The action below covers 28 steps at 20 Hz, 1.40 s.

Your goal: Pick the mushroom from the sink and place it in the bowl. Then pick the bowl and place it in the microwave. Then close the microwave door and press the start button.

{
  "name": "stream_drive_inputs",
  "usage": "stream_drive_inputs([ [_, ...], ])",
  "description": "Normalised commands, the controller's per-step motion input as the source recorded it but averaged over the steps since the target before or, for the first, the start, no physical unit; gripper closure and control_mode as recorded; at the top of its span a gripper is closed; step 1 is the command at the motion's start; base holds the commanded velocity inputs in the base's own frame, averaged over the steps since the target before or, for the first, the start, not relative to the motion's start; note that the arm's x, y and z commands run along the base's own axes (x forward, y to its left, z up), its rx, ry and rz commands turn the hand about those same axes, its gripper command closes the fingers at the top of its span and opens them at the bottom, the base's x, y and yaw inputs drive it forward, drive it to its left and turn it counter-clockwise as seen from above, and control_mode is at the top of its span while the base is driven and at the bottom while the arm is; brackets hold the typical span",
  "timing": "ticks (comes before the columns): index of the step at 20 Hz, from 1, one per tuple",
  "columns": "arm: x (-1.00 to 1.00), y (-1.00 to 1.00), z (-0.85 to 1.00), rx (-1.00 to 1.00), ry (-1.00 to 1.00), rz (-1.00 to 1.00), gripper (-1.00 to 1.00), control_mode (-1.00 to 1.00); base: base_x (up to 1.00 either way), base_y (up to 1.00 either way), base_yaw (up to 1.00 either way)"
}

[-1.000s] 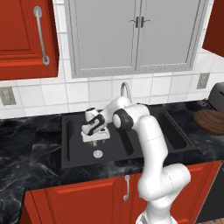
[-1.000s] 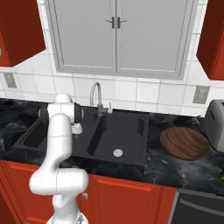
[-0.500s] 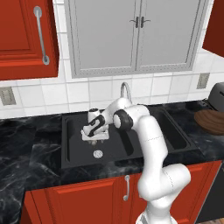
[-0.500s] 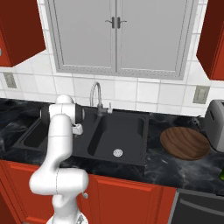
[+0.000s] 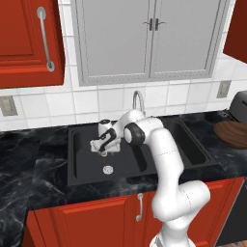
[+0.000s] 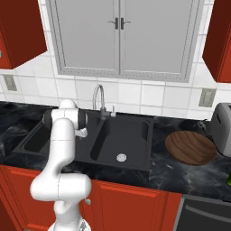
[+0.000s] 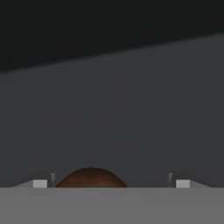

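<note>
Black sink floor lies bare around the mushroom, low in frame, between the released gripper fingertips.

A white jointed robot arm rises at lower left and bends over the left basin of the black double-basin sink; a curved chrome faucet stands behind; the wide dark brown wooden bowl rests on the black marble desk, beside a grey toaster.
</note>
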Motion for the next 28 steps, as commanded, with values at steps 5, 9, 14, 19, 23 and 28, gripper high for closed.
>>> stream_drive_inputs([
  [5, -0.10, 0.00, -0.01, 0.00, -0.07, 0.00, 1.00, -1.00, 0.00, 0.00, 0.00],
  [9, -0.40, 0.00, 0.14, 0.02, -0.02, 0.00, 1.00, -1.00, 0.00, 0.00, 0.00],
  [14, -0.42, -0.01, 0.31, 0.03, -0.05, 0.00, 1.00, -1.00, 0.00, 0.00, 0.00],
  [19, -0.57, -0.09, 0.74, 0.04, -0.17, 0.00, 1.00, -1.00, 0.00, 0.00, 0.00],
  [23, -0.64, -0.16, 0.94, 0.01, -0.15, 0.00, 1.00, -1.00, 0.00, 0.00, 0.00],
  [28, -0.65, -0.27, 0.98, 0.00, -0.08, 0.00, 1.00, -1.00, 0.00, 0.00, 0.00],
])
